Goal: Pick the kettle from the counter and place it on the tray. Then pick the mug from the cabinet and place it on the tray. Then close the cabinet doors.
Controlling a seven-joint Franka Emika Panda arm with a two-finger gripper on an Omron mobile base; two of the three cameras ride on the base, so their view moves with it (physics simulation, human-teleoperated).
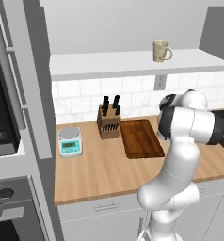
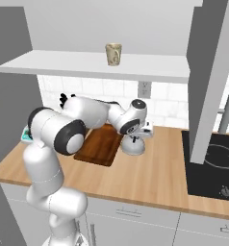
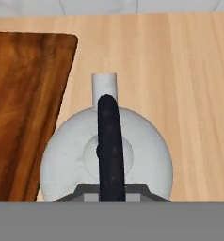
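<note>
- Hand [image 2: 134, 137] sits low over the kettle [image 3: 107, 157], right above the black arched handle. Hand view looks straight down on the dome, spout pointing toward the wall.
- You can't tell hand opening from these pics: fingertips aren't visible, and no way to say whether the handle is gripped or just under the hand.
- Kettle [image 2: 133, 145] stands on the tabletop [image 2: 155, 170], just beside the right edge of the tray [image 2: 99, 146], not on it. In hand view the tray [image 3: 24, 113] lies to the left w/ a thin strip of bare wood between.
- Tray [image 1: 141, 139] has nothing on it; knife block [image 1: 108, 120] is just beside its left edge, teal-faced scale [image 1: 69, 141] further left.
- Mug [image 1: 161, 51] stands upright on the cabinet [image 1: 132, 63] shelf, handle to the right in left base view. Mug [image 2: 113, 54] seen in right base view too.
- Cabinet doors are open; one door panel [image 2: 210, 77] hangs in front on the right, above the cooktop [image 2: 215, 168].
</note>
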